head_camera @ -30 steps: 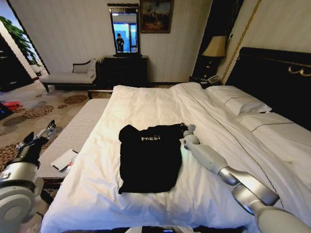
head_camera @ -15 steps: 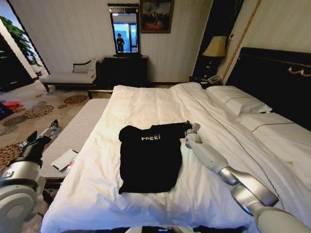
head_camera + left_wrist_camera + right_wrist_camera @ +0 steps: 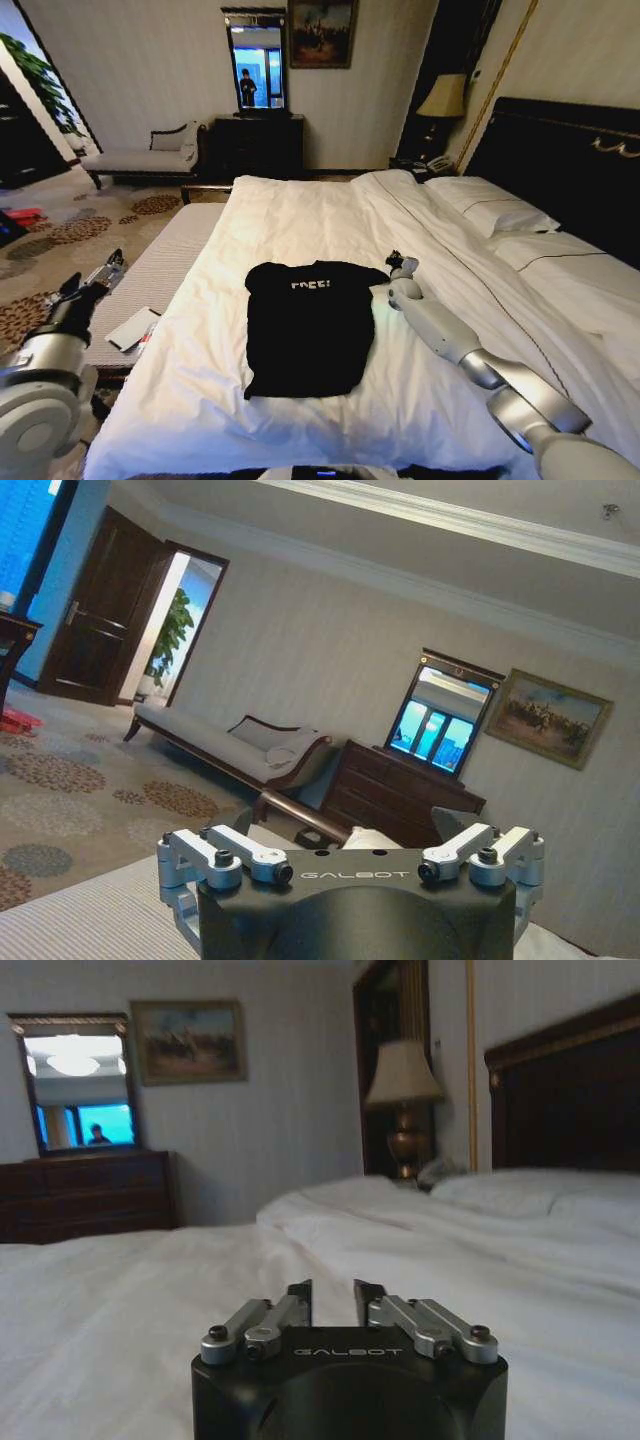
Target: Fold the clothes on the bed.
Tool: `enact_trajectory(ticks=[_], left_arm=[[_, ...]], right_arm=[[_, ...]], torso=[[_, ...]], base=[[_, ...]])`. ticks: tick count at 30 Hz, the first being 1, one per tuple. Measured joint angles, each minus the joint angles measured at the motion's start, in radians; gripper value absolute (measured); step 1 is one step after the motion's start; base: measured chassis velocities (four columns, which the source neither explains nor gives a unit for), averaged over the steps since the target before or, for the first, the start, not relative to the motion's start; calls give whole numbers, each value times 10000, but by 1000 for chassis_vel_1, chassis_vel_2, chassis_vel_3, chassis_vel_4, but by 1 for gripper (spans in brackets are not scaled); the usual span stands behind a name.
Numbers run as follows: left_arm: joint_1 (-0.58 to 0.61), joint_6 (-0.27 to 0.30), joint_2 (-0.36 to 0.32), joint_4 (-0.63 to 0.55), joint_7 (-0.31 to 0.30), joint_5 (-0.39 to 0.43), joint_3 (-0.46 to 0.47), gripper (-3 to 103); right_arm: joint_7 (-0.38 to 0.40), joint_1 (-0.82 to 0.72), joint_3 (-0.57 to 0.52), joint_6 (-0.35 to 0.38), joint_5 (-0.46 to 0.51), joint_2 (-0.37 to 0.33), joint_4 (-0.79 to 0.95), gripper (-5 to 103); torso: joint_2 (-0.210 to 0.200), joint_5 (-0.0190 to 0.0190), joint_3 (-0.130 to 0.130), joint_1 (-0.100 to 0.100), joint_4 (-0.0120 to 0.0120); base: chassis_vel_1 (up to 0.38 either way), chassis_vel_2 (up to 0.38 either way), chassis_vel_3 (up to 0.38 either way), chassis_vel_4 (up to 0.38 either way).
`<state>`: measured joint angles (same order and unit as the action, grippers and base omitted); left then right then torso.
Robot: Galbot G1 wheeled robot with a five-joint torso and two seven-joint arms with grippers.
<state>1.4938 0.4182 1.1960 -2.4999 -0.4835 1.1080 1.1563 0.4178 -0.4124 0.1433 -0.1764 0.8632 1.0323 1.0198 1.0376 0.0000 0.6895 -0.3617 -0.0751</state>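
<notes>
1. Head view: the black short-sleeved T-shirt (image 3: 308, 325) of soft fabric, with white block lettering across its chest, lay flat at the centre of the frame on the large double bed (image 3: 300, 215) with white sheets and a dark headboard trimmed in gold. The right gripper (image 3: 399, 263) sat just right of the shirt's upper right sleeve, close to it but, as far as the angle showed, not touching it. The left gripper (image 3: 95, 280) hung at the lower left of the frame, off the bed and above a grey striped bench (image 3: 150, 275) that carried a flat white device (image 3: 131, 329).

2. Left wrist view: the left gripper (image 3: 350, 855) filled the bottom of the frame with its jaws spread wide, holding nothing. A pale chaise longue with a dark frame (image 3: 235, 750) stood mid-left.

3. Right wrist view: the right gripper (image 3: 333, 1298) showed at bottom centre above white bedding (image 3: 120, 1310), its jaws drawn nearly together with a narrow gap and nothing between them.
</notes>
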Motion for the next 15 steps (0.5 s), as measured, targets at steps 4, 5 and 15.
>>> enact_trajectory(ticks=[4,5,15], left_arm=[[12,-1,11,0,-4,-33,-4,100],[16,7,18,0,-6,-60,-22,100],[390,2447,-200,2,-1955,1089,-1686,100]], right_arm=[[42,-708,-232,77,52,-497,925,35],[135,-933,-268,168,274,-639,1296,35],[1280,-3255,-1063,1379,2005,-1258,4934,78]], torso=[[0,2,0,0,-11],[0,2,0,0,-11],[0,-1,0,1,-4]], base=[[0,0,0,0],[0,0,0,0],[0,0,0,0]])
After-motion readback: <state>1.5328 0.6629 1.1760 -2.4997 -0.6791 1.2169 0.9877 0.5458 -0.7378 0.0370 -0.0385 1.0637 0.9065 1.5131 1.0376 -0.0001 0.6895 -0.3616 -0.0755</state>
